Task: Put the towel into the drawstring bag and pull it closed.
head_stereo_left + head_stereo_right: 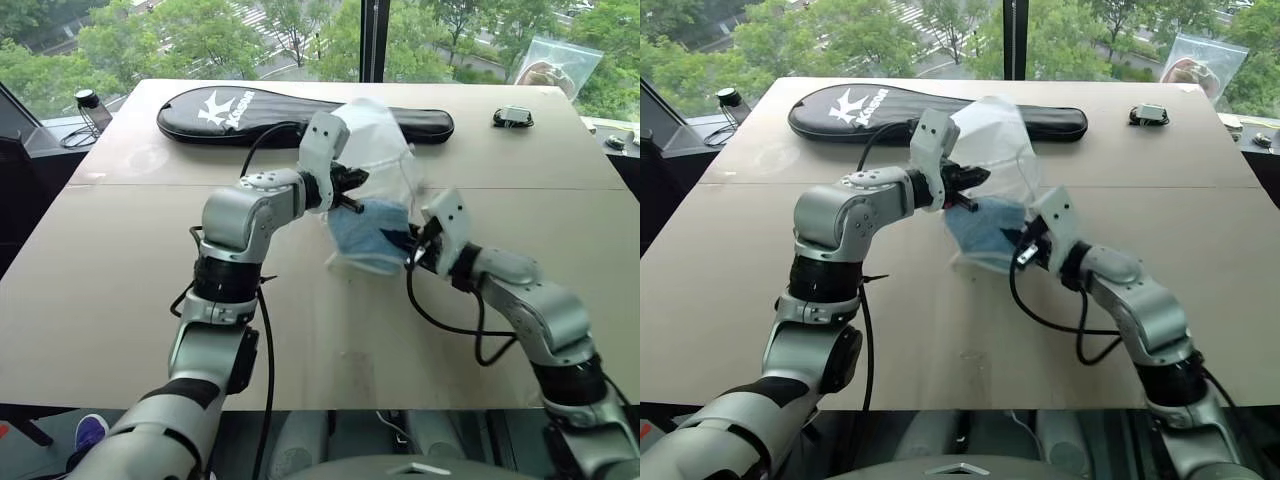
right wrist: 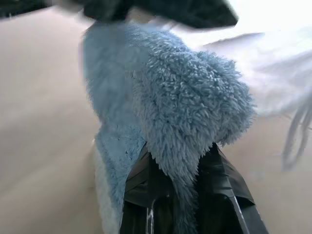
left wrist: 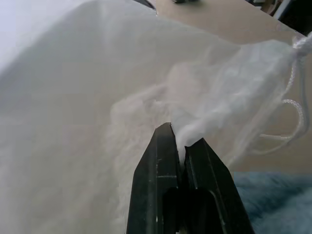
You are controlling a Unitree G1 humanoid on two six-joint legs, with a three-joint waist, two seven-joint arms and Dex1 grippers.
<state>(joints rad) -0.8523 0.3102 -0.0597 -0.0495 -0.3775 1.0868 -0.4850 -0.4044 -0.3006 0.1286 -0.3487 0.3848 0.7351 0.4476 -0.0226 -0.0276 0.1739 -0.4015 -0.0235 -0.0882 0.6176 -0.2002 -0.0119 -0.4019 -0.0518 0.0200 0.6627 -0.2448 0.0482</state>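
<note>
The translucent white crinkly drawstring bag (image 1: 375,150) is pinched by the left gripper (image 3: 179,146) (above the table). Just below its mouth, seemingly outside, the fluffy light-blue towel (image 2: 170,107) is clamped by the right gripper (image 2: 178,161); a thin pinch could slip.

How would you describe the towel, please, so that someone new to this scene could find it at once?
Start at the wide tan table and find the two silver arms meeting above its middle. Between them hangs a translucent white crinkly drawstring bag, pinched by the left claw. Just beneath it is the small light-blue fluffy towel, clamped in the right claw, the only blue, furry item there.
</note>
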